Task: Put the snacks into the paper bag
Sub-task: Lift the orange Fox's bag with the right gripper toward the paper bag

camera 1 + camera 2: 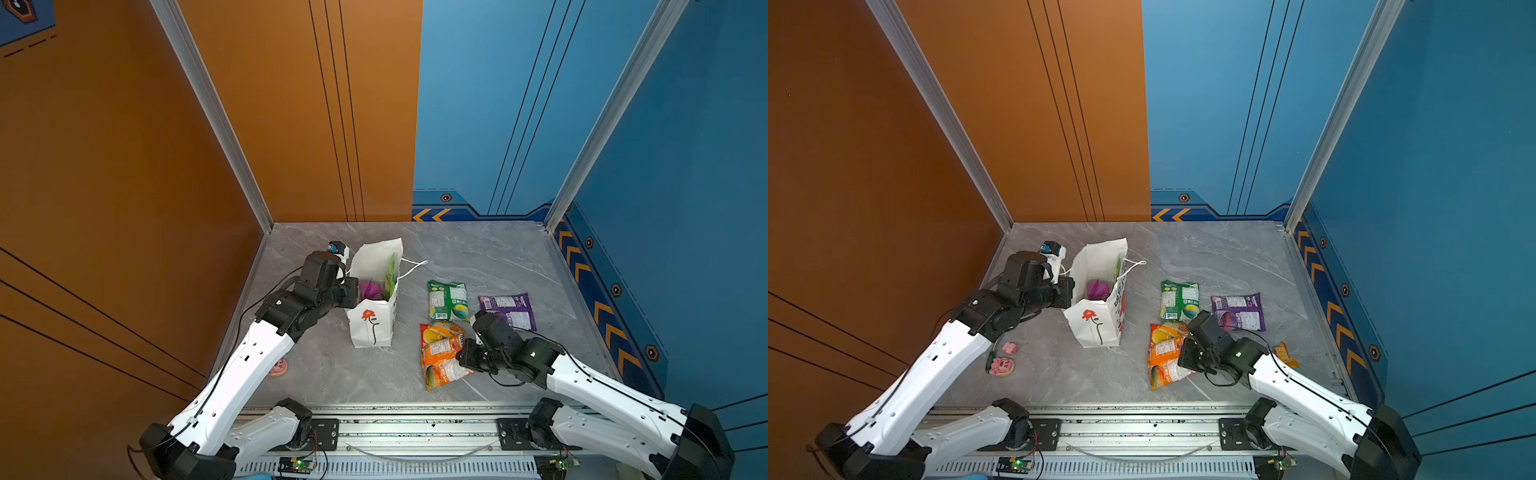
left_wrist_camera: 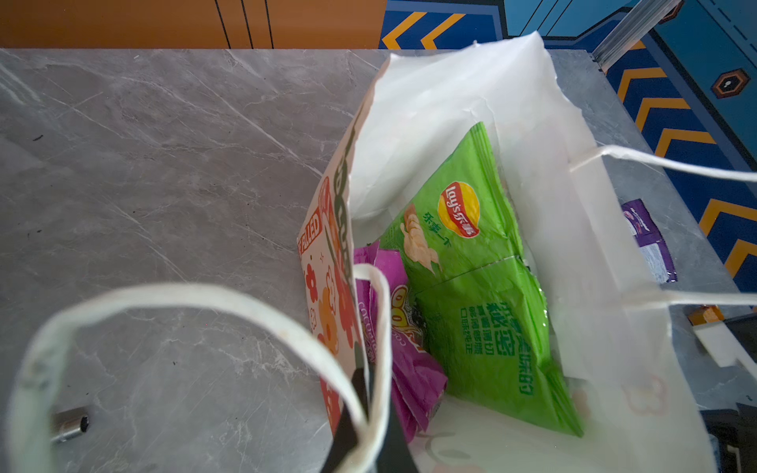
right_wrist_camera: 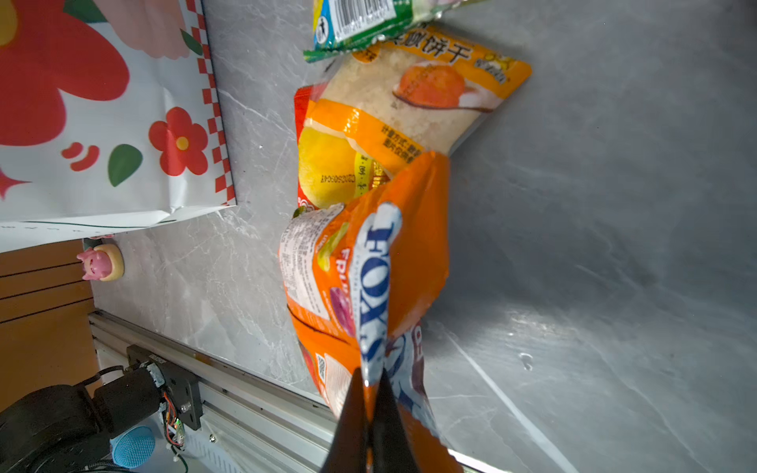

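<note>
The white paper bag stands open at mid-left, and my left gripper is shut on its rim and cord handle. Inside lie a green packet and a purple one. My right gripper is shut on a pinched fold of an orange packet that is being lifted off the table. Beside it lie a red packet with a yellow circle, an orange biscuit packet, a green-white packet and a purple packet.
A pink round toy lies by the left arm, with a smaller pink piece near it. A small orange packet sits behind the right arm. The metal rail runs along the front edge, and walls close the other sides.
</note>
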You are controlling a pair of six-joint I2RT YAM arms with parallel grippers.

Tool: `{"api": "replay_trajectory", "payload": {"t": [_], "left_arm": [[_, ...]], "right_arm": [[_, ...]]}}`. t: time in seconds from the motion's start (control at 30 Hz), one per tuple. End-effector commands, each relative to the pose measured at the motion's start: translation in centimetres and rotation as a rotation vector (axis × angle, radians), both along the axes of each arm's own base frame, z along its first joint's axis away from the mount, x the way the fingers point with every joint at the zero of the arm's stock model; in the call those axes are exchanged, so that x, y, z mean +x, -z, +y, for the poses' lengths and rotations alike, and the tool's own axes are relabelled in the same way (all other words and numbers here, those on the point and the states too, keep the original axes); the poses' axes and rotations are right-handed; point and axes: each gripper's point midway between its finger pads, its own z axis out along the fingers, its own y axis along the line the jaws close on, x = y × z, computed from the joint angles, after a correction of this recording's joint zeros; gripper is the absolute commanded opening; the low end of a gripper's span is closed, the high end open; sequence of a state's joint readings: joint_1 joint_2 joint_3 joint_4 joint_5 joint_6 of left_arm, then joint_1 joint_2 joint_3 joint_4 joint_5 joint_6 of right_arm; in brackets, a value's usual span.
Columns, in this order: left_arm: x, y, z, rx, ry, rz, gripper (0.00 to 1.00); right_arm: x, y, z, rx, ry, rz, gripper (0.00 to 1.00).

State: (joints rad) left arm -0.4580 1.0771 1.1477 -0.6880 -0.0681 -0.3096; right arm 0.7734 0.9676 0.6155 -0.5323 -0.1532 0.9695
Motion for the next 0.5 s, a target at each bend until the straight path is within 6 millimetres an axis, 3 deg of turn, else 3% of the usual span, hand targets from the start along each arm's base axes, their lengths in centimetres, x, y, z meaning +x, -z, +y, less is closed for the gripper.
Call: {"api": "replay_trajectory", "payload": {"t": [0.0,0.47], "left_arm": [[0.4,-0.3,0.5,0.017,-0.01,-0.031,0.0],[0.4,-1.0,1.3,0.018,-0.035,-0.054,0.0]], "right_arm": [[1.0,-2.6,0.8,0.012,-0.006,-0.05,0.0],[5.3,-9.8,0.9,0.133,0.181,-0.27,0.0]]}}
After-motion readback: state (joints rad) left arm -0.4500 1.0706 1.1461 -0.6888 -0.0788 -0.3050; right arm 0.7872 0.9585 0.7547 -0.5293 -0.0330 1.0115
